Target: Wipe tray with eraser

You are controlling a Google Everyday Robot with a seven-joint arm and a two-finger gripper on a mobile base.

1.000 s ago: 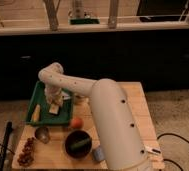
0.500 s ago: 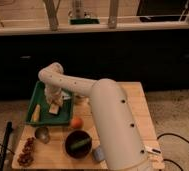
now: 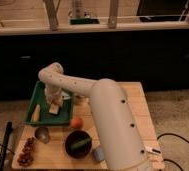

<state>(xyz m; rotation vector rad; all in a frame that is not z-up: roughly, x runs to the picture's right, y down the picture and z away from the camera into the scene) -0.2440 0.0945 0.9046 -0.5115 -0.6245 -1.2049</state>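
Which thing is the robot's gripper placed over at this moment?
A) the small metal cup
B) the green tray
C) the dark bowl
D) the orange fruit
B: the arm reaches down at the left of the table, and the gripper is over the green tray, right at the pale eraser, which lies within the tray's rim.

Warm, dim light from above falls on the wooden table [image 3: 138, 98] around the tray [image 3: 40, 96]. Behind the tray, the dark wall [image 3: 113, 55] swallows detail. The white arm [image 3: 108, 115] right of the tray is the brightest surface. The gripper [image 3: 54, 106], low over the tray's middle, is evenly lit, without glare.
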